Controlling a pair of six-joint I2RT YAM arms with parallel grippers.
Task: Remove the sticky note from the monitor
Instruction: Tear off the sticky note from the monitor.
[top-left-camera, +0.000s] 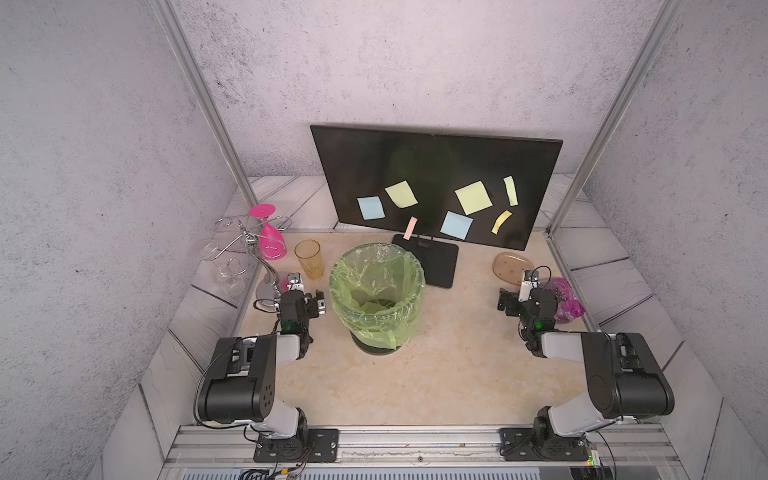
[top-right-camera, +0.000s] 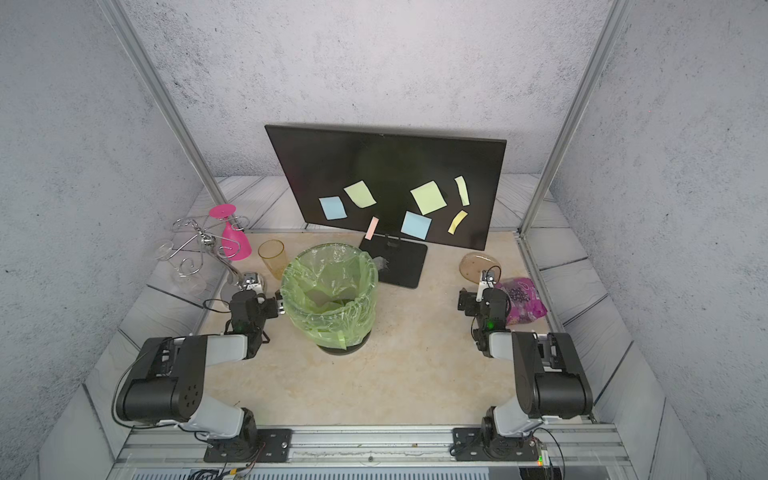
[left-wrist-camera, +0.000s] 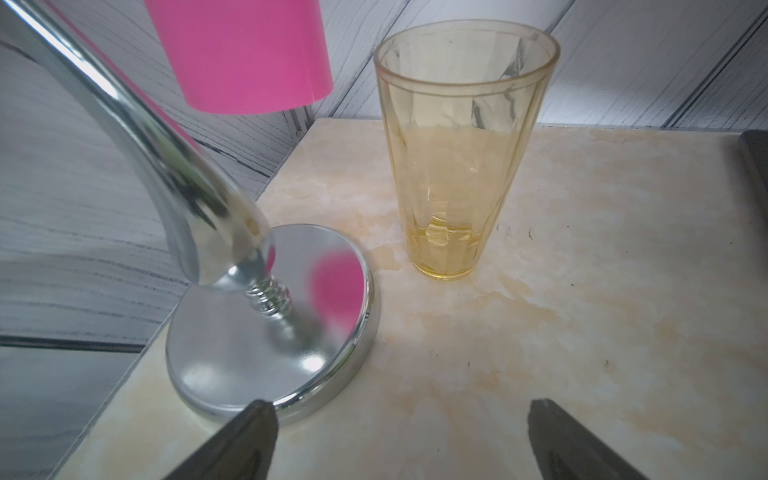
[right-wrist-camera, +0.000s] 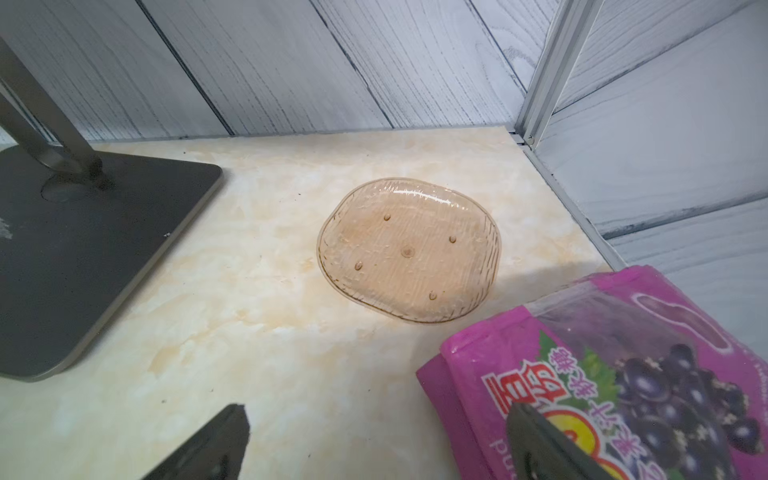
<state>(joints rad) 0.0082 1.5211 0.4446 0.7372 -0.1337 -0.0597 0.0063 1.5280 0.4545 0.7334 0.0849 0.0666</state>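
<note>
The left fingers (left-wrist-camera: 241, 444) and right fingers (right-wrist-camera: 216, 449) are spread wide, with nothing held. The monitor (top-left-camera: 436, 174), its sticky notes (top-left-camera: 473, 198) attached, is seen well ahead, between them.

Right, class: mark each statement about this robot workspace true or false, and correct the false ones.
1. A pink sticky note hangs at the monitor's lower edge. True.
2. The left arm's fingers grip the amber tumbler. False: they are open and empty; the tumbler stands apart on the table.
3. The green-bagged bin stands in front of the monitor. True.
4. The purple snack bag lies beside the left arm. False: it lies beside the right arm.
5. The pink glass hangs upside down on the chrome rack. True.
</note>
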